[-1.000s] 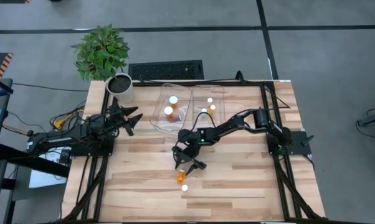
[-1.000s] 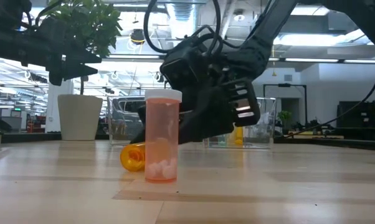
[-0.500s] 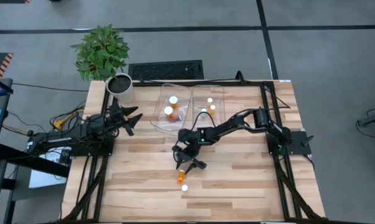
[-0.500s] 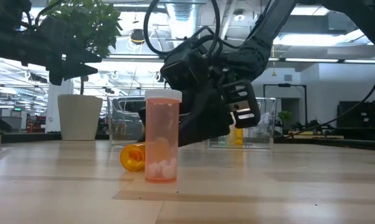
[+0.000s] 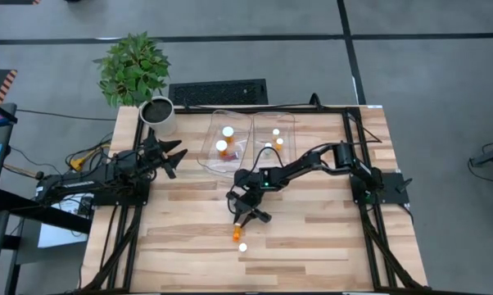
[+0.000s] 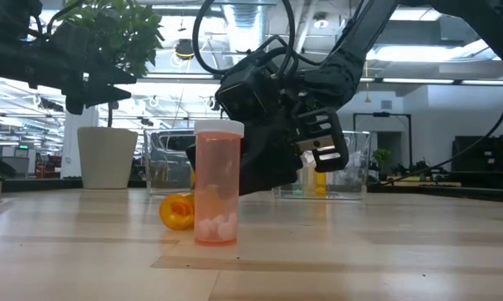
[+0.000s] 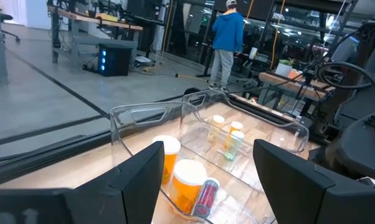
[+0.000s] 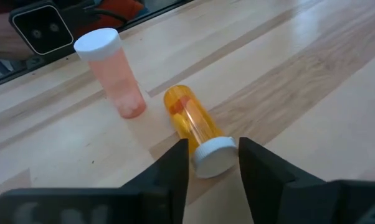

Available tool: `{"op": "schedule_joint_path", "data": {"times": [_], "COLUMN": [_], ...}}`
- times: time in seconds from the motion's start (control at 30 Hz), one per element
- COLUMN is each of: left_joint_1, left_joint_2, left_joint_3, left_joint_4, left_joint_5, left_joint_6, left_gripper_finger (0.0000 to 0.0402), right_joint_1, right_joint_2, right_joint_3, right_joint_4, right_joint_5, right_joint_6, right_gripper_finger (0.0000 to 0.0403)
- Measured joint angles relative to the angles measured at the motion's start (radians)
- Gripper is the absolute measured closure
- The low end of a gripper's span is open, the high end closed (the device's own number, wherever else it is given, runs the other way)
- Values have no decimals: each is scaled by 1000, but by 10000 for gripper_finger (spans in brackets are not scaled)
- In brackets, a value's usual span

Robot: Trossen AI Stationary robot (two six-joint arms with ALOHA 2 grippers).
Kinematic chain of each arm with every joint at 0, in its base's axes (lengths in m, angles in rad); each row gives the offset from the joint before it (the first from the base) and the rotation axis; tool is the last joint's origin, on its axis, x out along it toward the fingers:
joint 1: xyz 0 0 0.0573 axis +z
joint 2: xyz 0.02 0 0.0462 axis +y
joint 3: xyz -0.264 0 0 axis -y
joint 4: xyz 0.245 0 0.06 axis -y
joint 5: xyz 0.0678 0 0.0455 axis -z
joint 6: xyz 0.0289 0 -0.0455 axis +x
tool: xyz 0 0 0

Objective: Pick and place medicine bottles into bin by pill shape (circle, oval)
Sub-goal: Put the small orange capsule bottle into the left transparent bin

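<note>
Right gripper (image 8: 211,163), fingers apart, straddles the white cap of the fallen orange bottle (image 8: 192,123) mid-table, near the upright bottle (image 8: 111,72), apparently to grasp it; left gripper (image 5: 171,156) waits open at far left.

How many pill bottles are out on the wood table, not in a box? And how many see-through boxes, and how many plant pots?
Bottles out on the table: 2, the standing bottle and the lying bottle
See-through boxes: 2, the left bin and the right bin
Plant pots: 1, the white pot
Total: 5
</note>
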Motion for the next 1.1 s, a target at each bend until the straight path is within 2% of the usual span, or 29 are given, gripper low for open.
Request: {"op": "schedule_joint_path", "data": {"times": [0.23, 0.63, 0.93, 1.1], "left_joint_1": [0, 0, 0, 0], "left_joint_2": [0, 0, 0, 0], "left_joint_3": [0, 0, 0, 0], "left_joint_4": [0, 0, 0, 0], "left_joint_5": [0, 0, 0, 0], "left_joint_6": [-2, -2, -2, -1], "left_gripper_finger": [161, 161, 161, 161], "right_joint_1": [0, -5, -50, -66], "right_joint_2": [0, -1, -2, -30], "right_joint_3": [0, 0, 0, 0], "right_joint_4": [0, 1, 1, -13], "right_joint_5": [0, 0, 3, 6], "right_joint_6": [2, 16, 133, 142], "right_gripper_finger": [290, 292, 293, 293]}}
